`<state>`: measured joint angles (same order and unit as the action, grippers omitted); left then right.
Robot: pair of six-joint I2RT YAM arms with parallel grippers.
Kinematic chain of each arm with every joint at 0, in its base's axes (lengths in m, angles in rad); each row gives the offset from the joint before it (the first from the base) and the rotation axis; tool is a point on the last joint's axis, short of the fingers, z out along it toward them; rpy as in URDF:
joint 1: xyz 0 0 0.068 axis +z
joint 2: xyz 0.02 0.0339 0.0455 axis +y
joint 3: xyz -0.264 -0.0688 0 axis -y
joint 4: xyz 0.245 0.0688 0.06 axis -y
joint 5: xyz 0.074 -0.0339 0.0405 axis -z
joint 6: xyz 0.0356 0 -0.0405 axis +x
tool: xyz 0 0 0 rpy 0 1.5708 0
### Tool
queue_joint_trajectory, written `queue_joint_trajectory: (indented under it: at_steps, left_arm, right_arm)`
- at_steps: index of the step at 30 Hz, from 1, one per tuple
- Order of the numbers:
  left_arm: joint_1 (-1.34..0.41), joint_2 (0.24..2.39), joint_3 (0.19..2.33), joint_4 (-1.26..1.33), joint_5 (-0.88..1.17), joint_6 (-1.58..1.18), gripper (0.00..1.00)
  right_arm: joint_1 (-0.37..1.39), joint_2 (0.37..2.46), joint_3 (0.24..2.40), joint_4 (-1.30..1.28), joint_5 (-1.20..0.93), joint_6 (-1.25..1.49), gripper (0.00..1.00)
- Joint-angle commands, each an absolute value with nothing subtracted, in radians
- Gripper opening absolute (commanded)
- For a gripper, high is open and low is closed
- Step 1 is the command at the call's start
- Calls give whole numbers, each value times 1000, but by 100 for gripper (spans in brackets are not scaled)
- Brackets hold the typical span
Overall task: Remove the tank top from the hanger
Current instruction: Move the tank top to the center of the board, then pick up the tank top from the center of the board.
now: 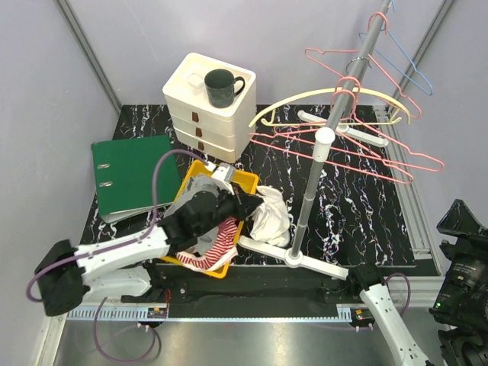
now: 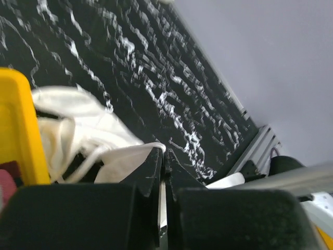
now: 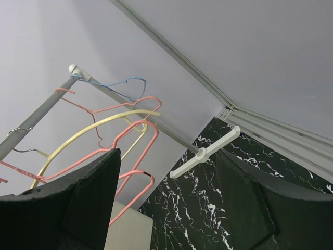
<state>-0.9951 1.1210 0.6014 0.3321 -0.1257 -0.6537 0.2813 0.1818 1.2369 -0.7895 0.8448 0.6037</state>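
The white tank top (image 1: 271,217) lies crumpled over the right rim of the yellow bin (image 1: 200,169) and on the table beside the rack's base. It is off the hangers. In the left wrist view the tank top (image 2: 78,125) is bunched at the left. My left gripper (image 2: 165,153) is shut on a thin white strap of it; the gripper sits over the bin's right edge (image 1: 245,203). My right gripper (image 3: 166,172) is open and empty, pointing up at the bare yellow hanger (image 3: 93,130) and pink hangers (image 3: 132,156). The bare yellow hanger (image 1: 335,95) hangs on the rack.
The rack pole (image 1: 324,149) stands on a white cross base (image 1: 293,255). Bare pink and blue hangers (image 1: 396,53) hang on it. A red-striped cloth (image 1: 217,248) lies in the bin. A green binder (image 1: 133,175), white drawers (image 1: 206,114) and a dark mug (image 1: 221,86) stand at the left.
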Motion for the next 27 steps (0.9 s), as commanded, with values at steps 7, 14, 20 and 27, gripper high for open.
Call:
queue_joint_trajectory:
  at_steps: [7,14,20,27]
  left_arm:
    - [-1000,1346,735,193,-49,-586,18]
    - [-1037,1497,758,199,-183,-572,53]
    - [-1107,1624,808,196,-335,-514,93]
    - [-1170,1816,911,35,-518,-529,91]
  right_arm:
    - [284,215,1200,-779,831,641,81]
    - [284,213,1210,-776,862,591,81]
    - [296,210,1175,-772,865,600,82]
    - [301,207,1169,-765,864,600,82]
